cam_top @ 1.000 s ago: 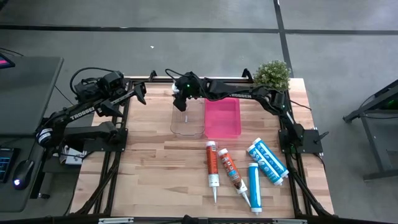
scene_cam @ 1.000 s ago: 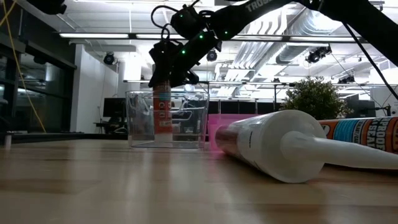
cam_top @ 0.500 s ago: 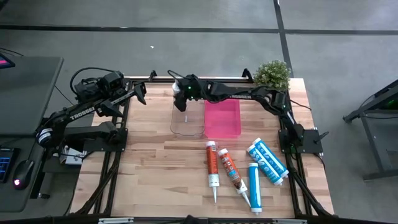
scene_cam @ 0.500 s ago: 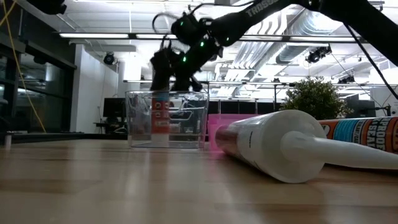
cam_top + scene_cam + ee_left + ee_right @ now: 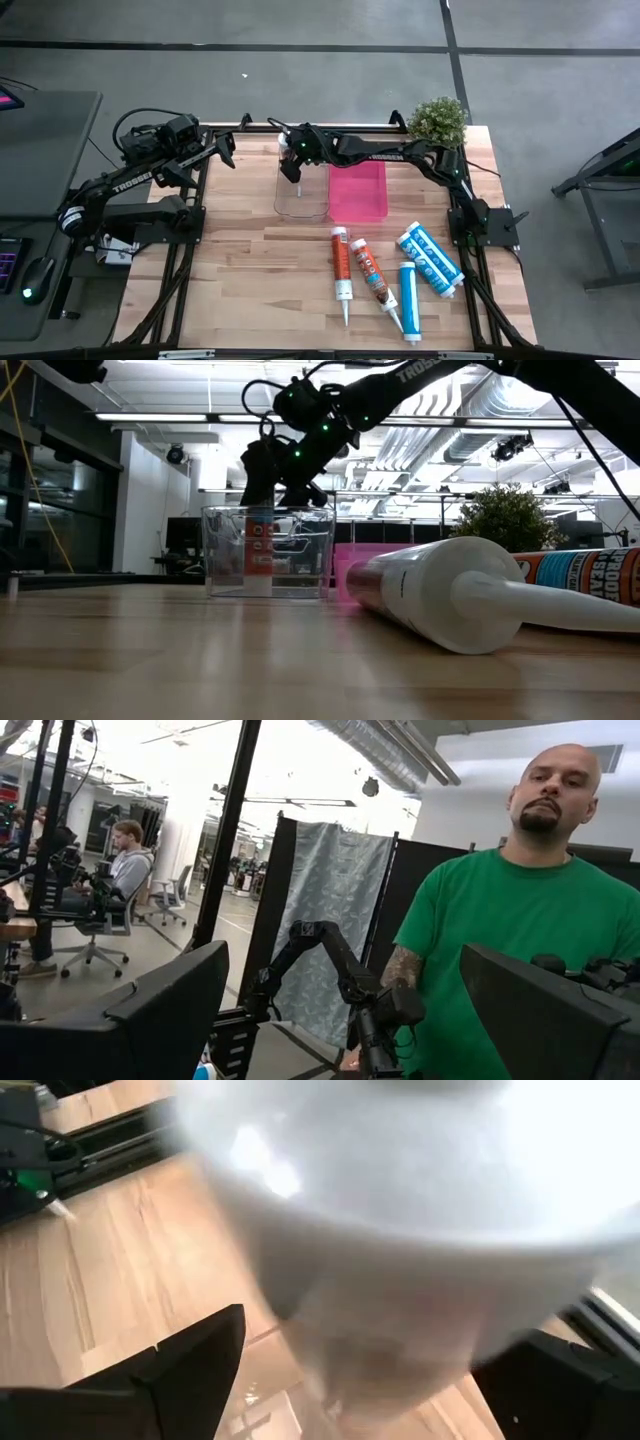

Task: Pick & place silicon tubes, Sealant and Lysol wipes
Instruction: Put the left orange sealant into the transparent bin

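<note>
Clear bin (image 5: 301, 196) has the right gripper (image 5: 290, 166) above it, fingers clamped on an upright tube (image 5: 259, 546).

Two dark, near-black jointed arms are seen. On the left arm (image 5: 130, 185), white TROSSEN lettering is printed along a link, and black cables are looped above its wrist at about 11 o'clock. On the right arm (image 5: 400, 155), similar white lettering is carried, green indicator lights are lit near the wrist (image 5: 322, 428), and thin black cables are looped around the housing. Blunt, matte dark fingers (image 5: 150, 1015) are shown on the left arm.
</note>
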